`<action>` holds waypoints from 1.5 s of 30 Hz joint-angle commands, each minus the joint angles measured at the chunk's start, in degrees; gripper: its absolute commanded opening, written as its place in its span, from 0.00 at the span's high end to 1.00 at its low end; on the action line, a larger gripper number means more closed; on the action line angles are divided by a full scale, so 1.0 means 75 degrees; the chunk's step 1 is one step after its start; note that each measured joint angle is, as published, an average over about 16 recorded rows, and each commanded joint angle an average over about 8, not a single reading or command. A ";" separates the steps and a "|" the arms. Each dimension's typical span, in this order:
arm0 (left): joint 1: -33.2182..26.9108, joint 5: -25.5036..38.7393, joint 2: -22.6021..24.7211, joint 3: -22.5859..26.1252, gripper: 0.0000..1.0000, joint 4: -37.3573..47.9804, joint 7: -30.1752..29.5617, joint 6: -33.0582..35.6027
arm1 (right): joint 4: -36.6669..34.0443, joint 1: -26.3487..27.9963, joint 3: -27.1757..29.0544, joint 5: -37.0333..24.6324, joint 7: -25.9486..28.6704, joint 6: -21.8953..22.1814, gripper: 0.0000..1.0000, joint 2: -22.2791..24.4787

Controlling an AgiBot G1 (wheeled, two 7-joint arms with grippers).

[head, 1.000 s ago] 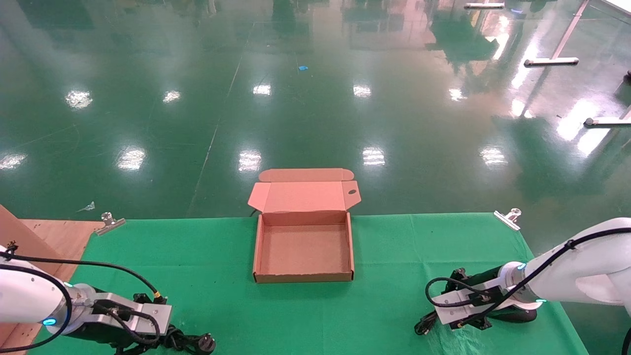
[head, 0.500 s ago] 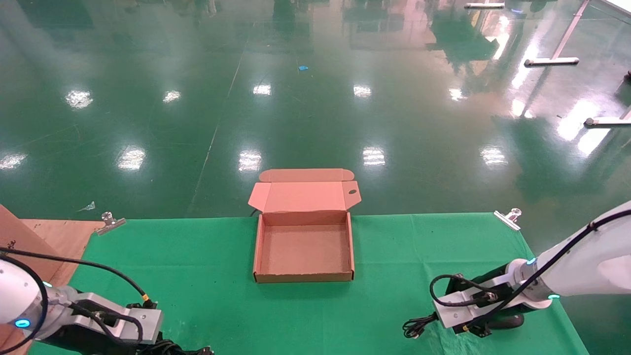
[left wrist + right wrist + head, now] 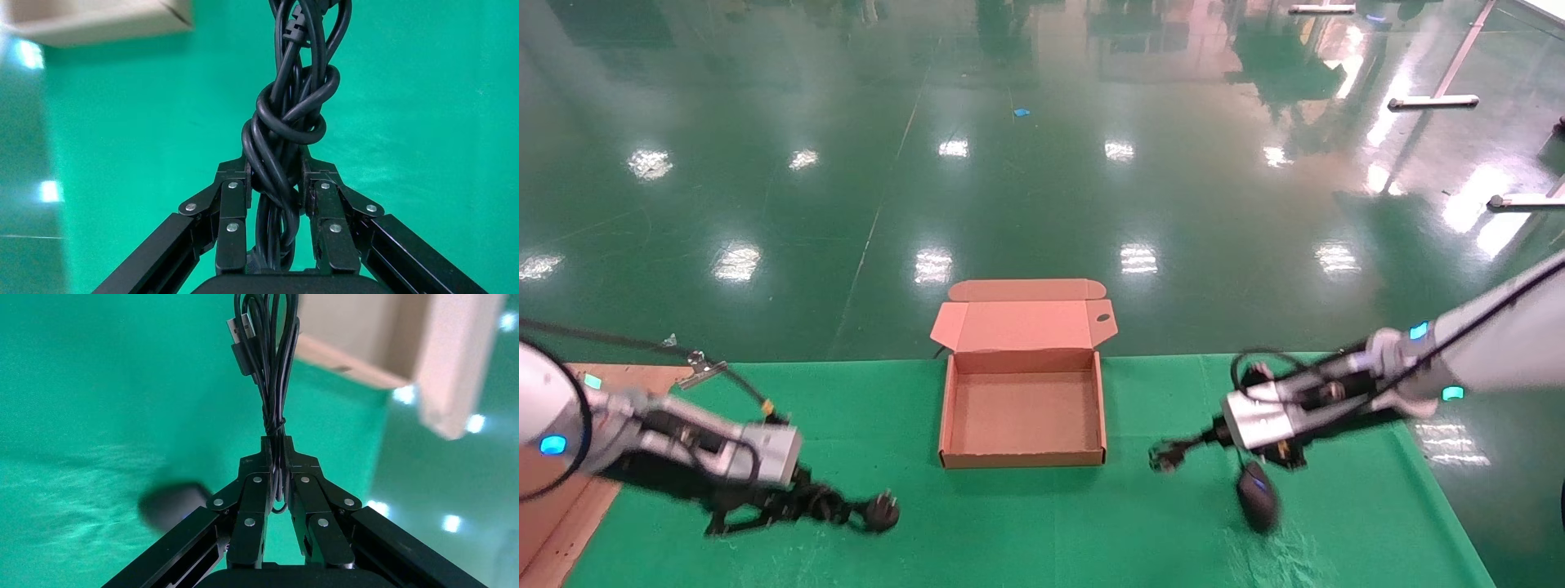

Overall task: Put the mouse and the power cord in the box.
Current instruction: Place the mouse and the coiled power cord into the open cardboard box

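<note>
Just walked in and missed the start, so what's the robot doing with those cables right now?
Both arms are carrying things. The left gripper is shut on the power cord, its plug sticking out toward the box. The right gripper pinches the mouse's bundled cable, with the mouse dangling below. The open box holds nothing yet.

Tan box (image 3: pixel 1023 455), blk mouse (image 3: pixel 1257 505)

Left end effector (image 3: pixel 275 190) clamps knotted power cord (image 3: pixel 287 116) w/ both fingers.
</note>
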 commanded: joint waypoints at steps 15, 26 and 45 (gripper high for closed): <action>-0.1249 -0.0393 0.0797 -0.0291 1.00 -0.0178 -0.0385 -0.0668 | 0.0193 0.1203 0.0270 0.0390 0.0391 -0.0171 1.00 -0.0723; -0.1169 -0.0462 0.1321 -0.0363 1.00 -0.0089 -0.0335 -0.2200 | 0.0669 0.1100 0.0314 0.0566 0.0681 0.0528 1.00 -0.1094; 0.1026 -0.1595 0.1945 -0.0933 1.00 -0.1246 0.0927 -0.4890 | 0.1117 0.0795 0.0044 0.0773 0.1027 0.1486 1.00 -0.1007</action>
